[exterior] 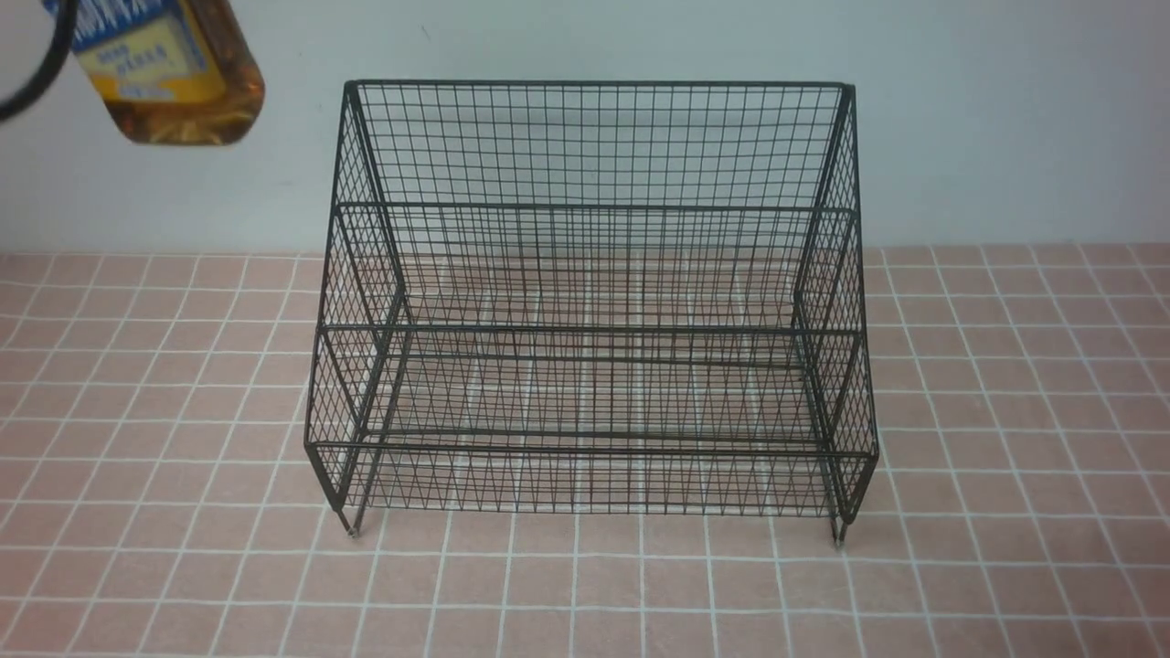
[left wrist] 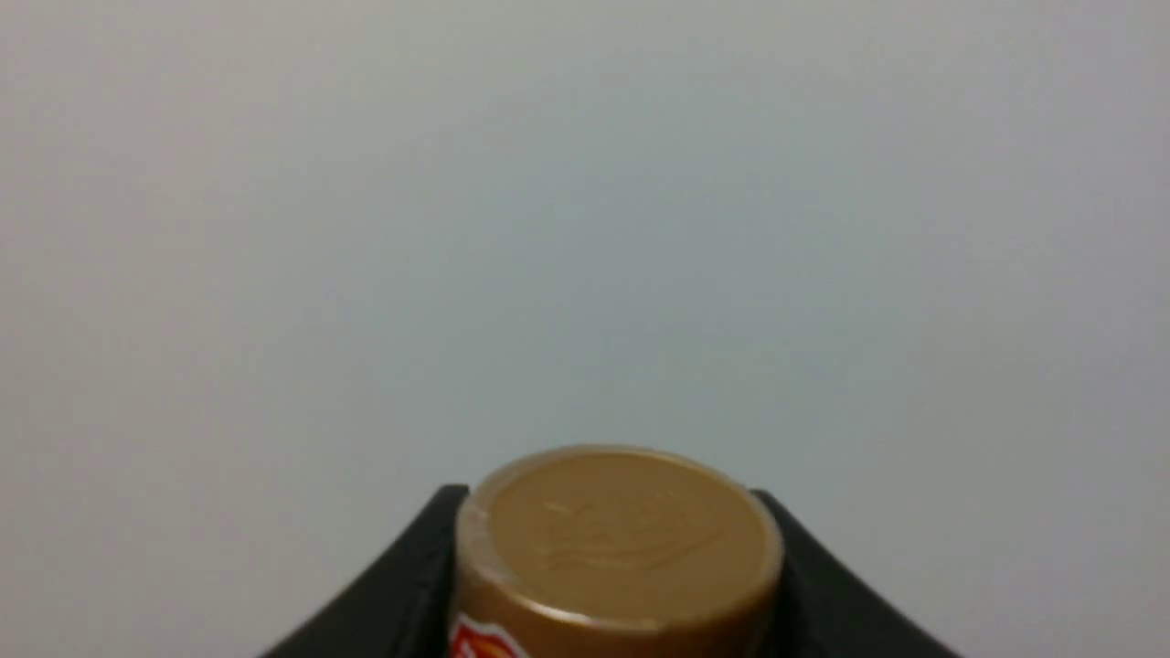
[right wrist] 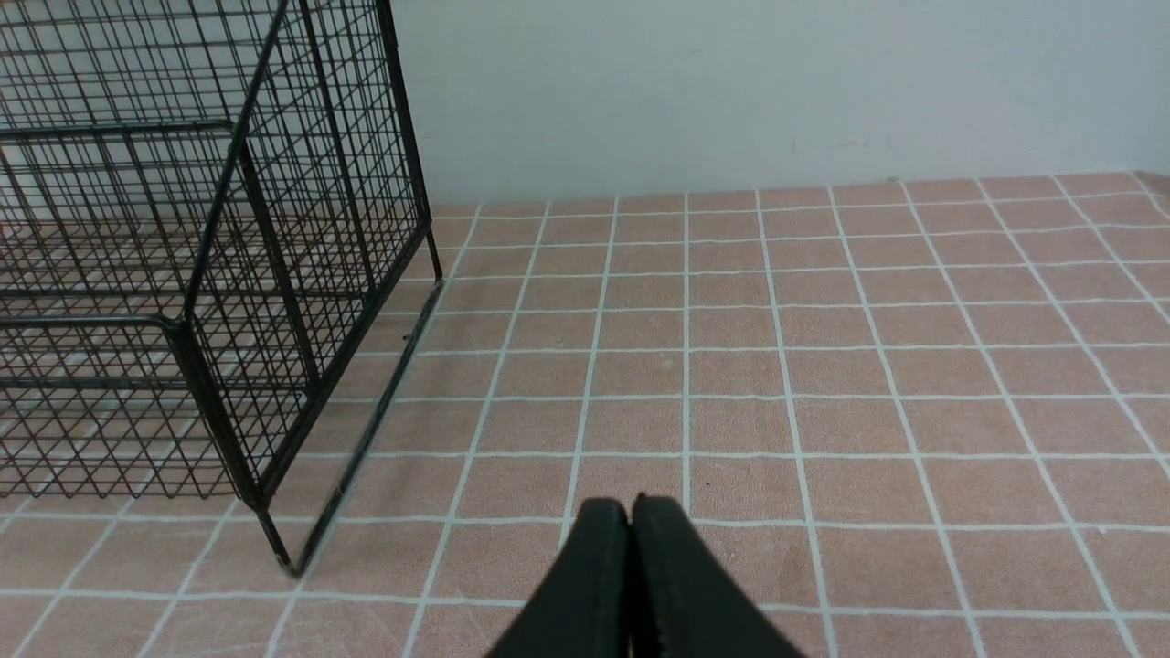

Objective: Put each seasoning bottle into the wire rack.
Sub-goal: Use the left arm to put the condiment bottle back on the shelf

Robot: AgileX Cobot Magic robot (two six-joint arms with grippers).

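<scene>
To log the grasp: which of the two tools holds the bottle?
The left tool: it clamps the bottle from both sides, just below the cap. The right tool is shut with nothing in it.

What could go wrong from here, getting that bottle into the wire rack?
The seasoning bottle hangs high, left of the wire rack, so its base could clip the rack's side wall on the way in. The left gripper seems to hold it only near the top, so the full body may swing or slip.
</scene>
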